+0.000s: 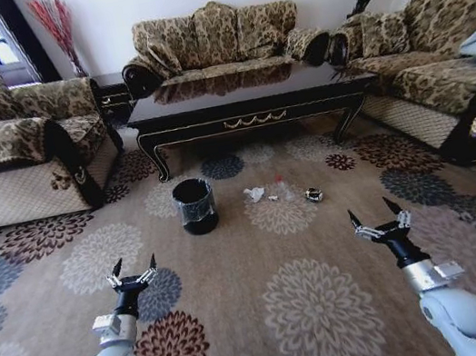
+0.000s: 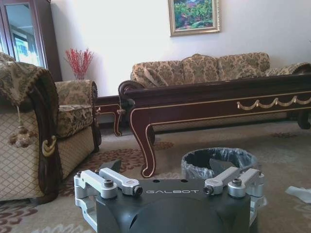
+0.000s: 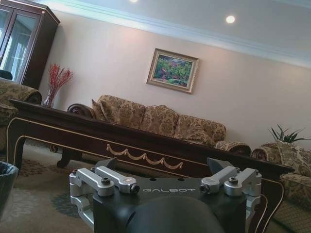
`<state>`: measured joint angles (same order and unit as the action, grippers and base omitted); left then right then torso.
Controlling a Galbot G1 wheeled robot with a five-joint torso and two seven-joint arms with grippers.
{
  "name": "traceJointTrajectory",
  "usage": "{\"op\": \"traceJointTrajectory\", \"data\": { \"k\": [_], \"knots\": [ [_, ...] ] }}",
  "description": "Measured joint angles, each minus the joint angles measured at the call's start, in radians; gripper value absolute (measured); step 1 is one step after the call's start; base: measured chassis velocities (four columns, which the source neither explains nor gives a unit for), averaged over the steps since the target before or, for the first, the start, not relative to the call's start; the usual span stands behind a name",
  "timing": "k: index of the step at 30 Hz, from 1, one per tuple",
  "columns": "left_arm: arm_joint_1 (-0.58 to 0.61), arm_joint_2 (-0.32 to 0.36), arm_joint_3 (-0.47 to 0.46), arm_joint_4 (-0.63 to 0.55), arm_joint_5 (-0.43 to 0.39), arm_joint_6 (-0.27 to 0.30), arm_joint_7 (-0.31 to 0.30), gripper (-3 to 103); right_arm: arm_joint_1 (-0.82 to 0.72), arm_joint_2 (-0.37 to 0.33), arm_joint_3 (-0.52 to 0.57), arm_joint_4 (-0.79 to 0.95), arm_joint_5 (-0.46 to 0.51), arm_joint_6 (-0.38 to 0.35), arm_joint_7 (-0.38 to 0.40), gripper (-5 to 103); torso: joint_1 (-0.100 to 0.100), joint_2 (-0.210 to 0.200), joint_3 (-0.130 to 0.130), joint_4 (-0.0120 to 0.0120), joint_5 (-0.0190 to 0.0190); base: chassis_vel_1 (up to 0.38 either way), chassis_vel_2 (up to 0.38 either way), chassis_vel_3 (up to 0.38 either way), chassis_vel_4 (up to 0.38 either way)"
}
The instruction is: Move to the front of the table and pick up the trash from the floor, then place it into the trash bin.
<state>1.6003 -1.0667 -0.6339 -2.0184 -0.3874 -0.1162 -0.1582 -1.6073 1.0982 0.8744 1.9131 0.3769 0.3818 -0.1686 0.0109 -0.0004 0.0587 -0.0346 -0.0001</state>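
The dark glossy table (image 1: pixel 248 102) stands ahead in front of the back sofa. On the patterned floor (image 1: pixel 315 303) before it sits the black lined trash bin (image 1: pixel 195 206). To its right lies the trash: crumpled white paper (image 1: pixel 254 194), a clear piece with red (image 1: pixel 283 190) and a small dark object (image 1: pixel 314 194). My left gripper (image 1: pixel 134 268) and right gripper (image 1: pixel 374 212) hover open and empty over the carpet, well short of the trash. The left wrist view looks past the left gripper (image 2: pixel 165 167) to the trash bin (image 2: pixel 218 162), the table (image 2: pixel 214 102) and white paper (image 2: pixel 299 193).
Patterned sofas flank the carpet on the left (image 1: pixel 12 153) and right (image 1: pixel 440 68), with a third sofa (image 1: pixel 218 38) behind the table. A small dark side table (image 1: pixel 113 97) stands at the back left. Open carpet lies between me and the trash.
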Motion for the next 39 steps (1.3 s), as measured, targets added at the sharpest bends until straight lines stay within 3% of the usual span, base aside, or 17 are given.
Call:
{"op": "traceJointTrajectory", "data": {
  "k": [20, 25, 28, 29, 32, 33, 37, 38, 39],
  "knots": [
    [0.003, 0.01, -0.002, -0.039, 0.034, -0.01, -0.008, 100, 0.003, -0.004, -0.009, 0.008, -0.016, 0.0, 0.006, 100, 0.0, 0.0, 0.001, 0.0, -0.0001, -0.354, 0.351, 0.357, -0.357],
    [0.002, 0.02, -0.001, -0.06, 0.011, 0.014, -0.023, 100, 0.008, -0.005, -0.019, 0.016, -0.004, 0.0, 0.012, 100, 0.001, 0.0, 0.001, 0.0003, 0.0005, -0.273, 0.297, 0.275, -0.303],
    [0.011, 0.038, -0.001, -0.116, -0.044, 0.11, -0.075, 100, 0.011, 0.0, -0.024, 0.003, -0.017, 0.002, 0.012, 100, 0.001, 0.0, 0.001, 0.0001, -0.0001, -0.125, 0.144, 0.105, -0.131],
    [0.011, 0.038, -0.001, -0.116, -0.044, 0.11, -0.075, 100, 0.011, 0.0, -0.024, 0.003, -0.017, 0.002, 0.012, 100, 0.001, 0.0, 0.001, 0.0001, -0.0001, -0.012, 0.079, 0.07, -0.101],
    [0.034, 0.064, -0.012, -0.201, -0.102, 0.244, -0.135, 100, 0.01, 0.008, -0.03, -0.005, -0.031, 0.003, 0.011, 100, 0.0, 0.0, 0.0, 0.0001, 0.0, 0.011, 0.001, -0.009, 0.006],
    [0.034, 0.064, -0.012, -0.201, -0.102, 0.244, -0.135, 100, 0.01, 0.008, -0.03, -0.005, -0.031, 0.003, 0.011, 100, 0.0, 0.0, 0.0, 0.0001, 0.0, 0.044, -0.075, -0.025, 0.038],
    [0.061, 0.108, -0.027, -0.342, -0.249, 0.454, -0.248, 100, 0.016, 0.012, -0.037, -0.015, -0.047, 0.004, 0.012, 100, 0.0, 0.0, 0.0, 0.0, 0.0003, 0.019, -0.033, -0.026, 0.029],
    [0.061, 0.108, -0.027, -0.342, -0.249, 0.454, -0.248, 100, 0.016, 0.012, -0.037, -0.015, -0.047, 0.004, 0.012, 100, 0.0, 0.0, 0.0, 0.0, 0.0003, 0.0, 0.0, 0.0, 0.0],
    [0.06, 0.126, -0.032, -0.377, -0.317, 0.531, -0.286, 100, 0.019, 0.012, -0.038, -0.017, -0.051, 0.004, 0.013, 100, 0.0, 0.0, 0.001, 0.0001, 0.0004, 0.0, 0.0, 0.0, 0.0]
  ]
}}
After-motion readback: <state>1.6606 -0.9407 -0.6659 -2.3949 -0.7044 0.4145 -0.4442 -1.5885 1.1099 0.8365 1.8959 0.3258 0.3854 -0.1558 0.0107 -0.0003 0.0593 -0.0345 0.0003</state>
